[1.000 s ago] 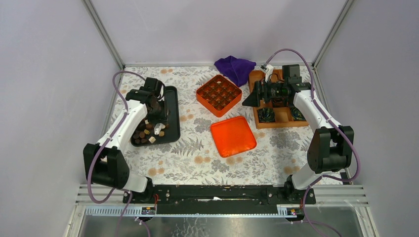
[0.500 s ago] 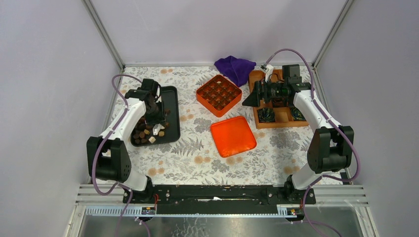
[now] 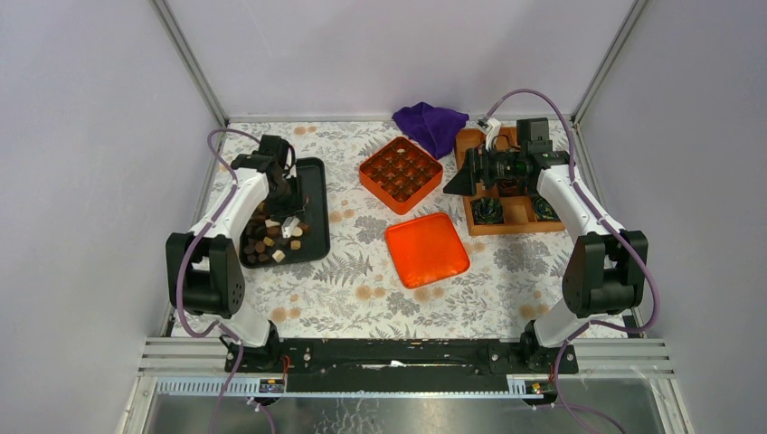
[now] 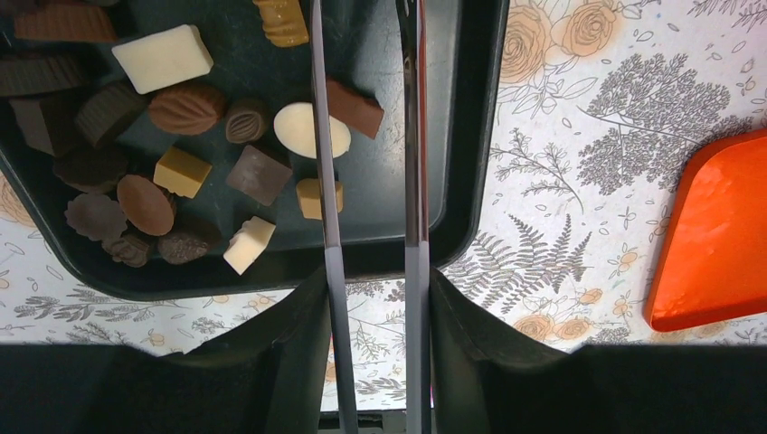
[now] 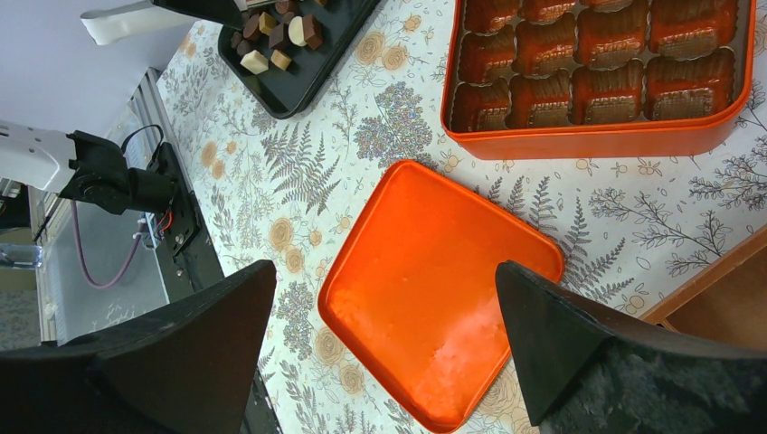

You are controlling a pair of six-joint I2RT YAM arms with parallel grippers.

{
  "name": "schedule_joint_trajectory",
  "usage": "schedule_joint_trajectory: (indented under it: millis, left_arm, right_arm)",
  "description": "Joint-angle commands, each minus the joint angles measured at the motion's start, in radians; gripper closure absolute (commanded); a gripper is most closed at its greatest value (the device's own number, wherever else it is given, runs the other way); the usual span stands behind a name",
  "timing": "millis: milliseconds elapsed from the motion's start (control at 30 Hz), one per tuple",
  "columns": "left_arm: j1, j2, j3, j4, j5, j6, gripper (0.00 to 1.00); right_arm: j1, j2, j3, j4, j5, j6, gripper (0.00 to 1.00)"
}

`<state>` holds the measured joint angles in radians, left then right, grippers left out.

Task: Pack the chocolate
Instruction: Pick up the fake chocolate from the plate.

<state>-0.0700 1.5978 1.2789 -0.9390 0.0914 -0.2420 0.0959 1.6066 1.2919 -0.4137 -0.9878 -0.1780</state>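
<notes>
Jaws of the left gripper (image 3: 285, 204) hang over the black tray (image 3: 314, 181), with chocolate (image 3: 262, 242) heaped at its near end. Left wrist: fingers (image 4: 327, 181) narrowly parted, gripping nothing, close to the tray's right rim. Right wrist: right gripper (image 5: 384, 271) spread wide and empty above the orange lid (image 5: 434, 307); open tablecloth (image 5: 298, 172) lies between lid and tray.

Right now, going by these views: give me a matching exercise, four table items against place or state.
Things
1. black rectangular plastic tray
2. flat orange square lid
3. crumpled purple cloth
4. orange square box

Places or states
A. at the far edge of the table
B. divided into a grid of cells
C. holds loose chocolate pieces
D. lying flat, nearest the table's near edge

Pairs: 1-C, 2-D, 3-A, 4-B
</notes>
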Motion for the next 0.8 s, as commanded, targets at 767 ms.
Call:
schedule_joint_trajectory:
  millis: [767]
  left_arm:
    - [0.018, 0.067, 0.103, 0.013, 0.027, 0.04, 0.66]
  right_arm:
    - [-0.003, -0.011, 0.02, 0.018, -0.029, 0.0, 0.0]
